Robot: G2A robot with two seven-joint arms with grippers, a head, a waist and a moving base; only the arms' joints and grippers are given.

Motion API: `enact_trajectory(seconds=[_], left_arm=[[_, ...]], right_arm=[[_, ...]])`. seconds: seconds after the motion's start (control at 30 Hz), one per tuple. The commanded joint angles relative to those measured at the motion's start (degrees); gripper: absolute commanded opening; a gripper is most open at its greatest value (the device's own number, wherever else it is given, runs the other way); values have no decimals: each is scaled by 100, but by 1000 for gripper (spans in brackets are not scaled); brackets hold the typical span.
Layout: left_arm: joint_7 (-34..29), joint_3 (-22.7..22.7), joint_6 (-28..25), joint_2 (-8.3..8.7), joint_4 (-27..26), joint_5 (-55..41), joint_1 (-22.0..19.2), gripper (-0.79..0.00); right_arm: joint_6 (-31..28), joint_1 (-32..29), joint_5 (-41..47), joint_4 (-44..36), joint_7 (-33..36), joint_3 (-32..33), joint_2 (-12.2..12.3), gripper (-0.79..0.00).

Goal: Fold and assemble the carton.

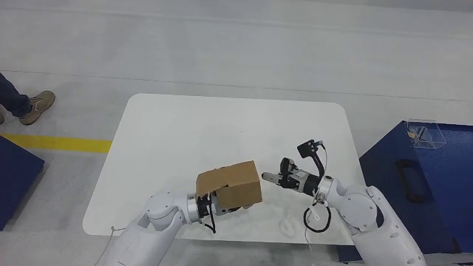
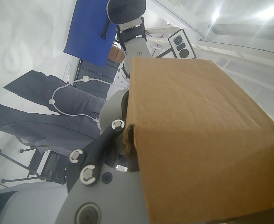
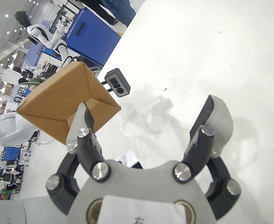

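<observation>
Carton (image 1: 229,185): brown cardboard, folded up into a box, held clear of the table over its near part, between the two arms and somewhat tilted.
Carton end (image 3: 80,103): faces the right arm; flaps folded in, seams running from the corners toward the middle.
Carton corner (image 2: 129,138): small gap where two edges meet, slightly ragged, as seen from the left wrist.
Left gripper (image 1: 230,205): under the near side of the carton, clamped on it and carrying it; one black-padded finger (image 2: 126,8) alongside a cardboard wall, the other hidden behind the cardboard.
Right gripper (image 3: 146,104): spread wide, holding nothing, low over the table just beside the flapped end of the carton; in the right wrist view one fingertip (image 3: 82,115) overlaps that end, contact not possible to judge.
Table (image 1: 222,125): white, rounded corners, bare surface (image 3: 197,36) below the right gripper.
Cabinet (image 1: 414,185): blue, on the floor beside the table on the right arm's side.
Floor line (image 1: 55,144): yellow stripe, off the table's far-left side.
</observation>
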Motion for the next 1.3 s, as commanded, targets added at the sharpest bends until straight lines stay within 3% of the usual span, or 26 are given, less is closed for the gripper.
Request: enact_trajectory(seconds=[0.0,0.17,0.37,0.57,0.63,0.73,0.8,0.87,0.93,1.03,1.13,1.27], left_arm=[[6,3,8,1,0,10,-1,-785],[9,25,-6,2,-10,92,-17,-785],[9,25,-6,2,-10,92,-17,-785],[9,25,-6,2,-10,92,-17,-785],[286,0,19,9,-138,232,-11,-785],[1557,-78,660,11,-844,413,130,-785],[2608,-129,1360,-13,-1421,230,301,-785],[3937,-133,2155,-90,-1934,-312,469,-785],[5549,-67,2593,-228,-2289,-1062,594,-785],[8016,94,2434,-510,-2410,-2791,751,-785],[9763,377,1626,-765,-2515,-4004,641,-785],[10994,760,633,-1016,-2385,-4700,359,-785]], right_arm=[[-3,1,-11,-2,-1,-4,0,0],[41,-5,-5,17,-40,4,-2,0],[607,172,-390,212,-807,289,-10,0],[474,389,-156,450,-633,367,-8,0],[474,389,-156,450,-633,367,-8,0],[474,389,-156,450,-633,367,-8,0],[474,389,-156,450,-633,367,-8,0],[474,389,-156,450,-633,367,-8,0],[474,389,-156,450,-633,367,-8,0],[474,389,-156,450,-633,367,-8,0],[474,389,-156,450,-633,367,-8,0],[474,389,-156,450,-633,367,-8,0]])
